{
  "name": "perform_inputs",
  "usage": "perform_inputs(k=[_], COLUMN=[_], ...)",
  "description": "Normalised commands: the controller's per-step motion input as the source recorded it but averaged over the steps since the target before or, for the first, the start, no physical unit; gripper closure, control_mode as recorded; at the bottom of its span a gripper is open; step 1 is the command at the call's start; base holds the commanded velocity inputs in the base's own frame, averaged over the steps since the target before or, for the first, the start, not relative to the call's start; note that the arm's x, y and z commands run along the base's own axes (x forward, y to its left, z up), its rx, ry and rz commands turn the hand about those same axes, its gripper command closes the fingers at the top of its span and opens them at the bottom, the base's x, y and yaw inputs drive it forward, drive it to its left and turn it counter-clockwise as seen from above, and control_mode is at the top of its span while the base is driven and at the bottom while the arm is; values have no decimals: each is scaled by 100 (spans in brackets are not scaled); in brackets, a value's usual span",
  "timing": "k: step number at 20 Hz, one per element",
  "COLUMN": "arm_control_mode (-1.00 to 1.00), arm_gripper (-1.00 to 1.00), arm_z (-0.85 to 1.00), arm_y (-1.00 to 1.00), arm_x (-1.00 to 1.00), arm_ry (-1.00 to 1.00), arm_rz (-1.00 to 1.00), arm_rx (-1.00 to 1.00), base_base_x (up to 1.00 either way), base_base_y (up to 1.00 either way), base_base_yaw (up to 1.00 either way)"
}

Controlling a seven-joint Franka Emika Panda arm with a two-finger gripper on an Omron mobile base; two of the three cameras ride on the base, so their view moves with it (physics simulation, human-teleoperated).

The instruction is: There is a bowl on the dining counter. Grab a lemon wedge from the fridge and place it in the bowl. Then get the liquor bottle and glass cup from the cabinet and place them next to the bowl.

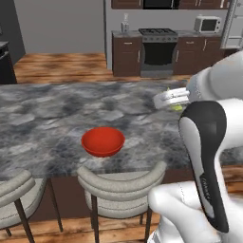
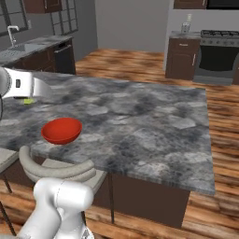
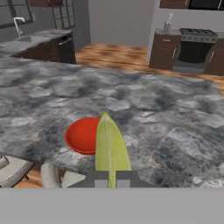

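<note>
Grey marbled surface [image 1: 57,109] in a kitchen, with our end effector [image 3: 112,177] clamped on a lemon wedge [image 3: 111,144].

We see the red bowl [image 1: 103,141] near the front edge of the surface, just behind two pale chairs [image 1: 121,187]; in the hand view the yellow-green lemon wedge stands up between the closed fingertips, its tip overlapping the bowl's right side, held above the surface; in the left base view the end effector [image 1: 172,98] hangs to the right of the bowl and apart from it, a bit of yellow-green showing beneath; beyond the surface stand a stove [image 1: 158,51], a microwave [image 1: 207,23], and dark cabinets [image 1: 127,56]; a sink [image 2: 21,46] sits on the far left counter.
</note>
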Motion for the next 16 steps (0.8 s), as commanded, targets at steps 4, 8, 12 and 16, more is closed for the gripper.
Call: perform_inputs(k=[4, 8, 12, 16], arm_control_mode=[-100, -100, -100, -100], arm_gripper=[100, 100, 100, 100], arm_z=[-26, -33, -48, -65], arm_y=[98, 61, 6, 0], arm_x=[65, 70, 56, 54], arm_ry=[50, 52, 41, 29], arm_rz=[-16, -3, 3, 6], arm_rx=[-23, -17, -5, 0], base_base_x=[0, 0, 0, 0], base_base_y=[0, 0, 0, 0], base_base_yaw=[0, 0, 0, 0])
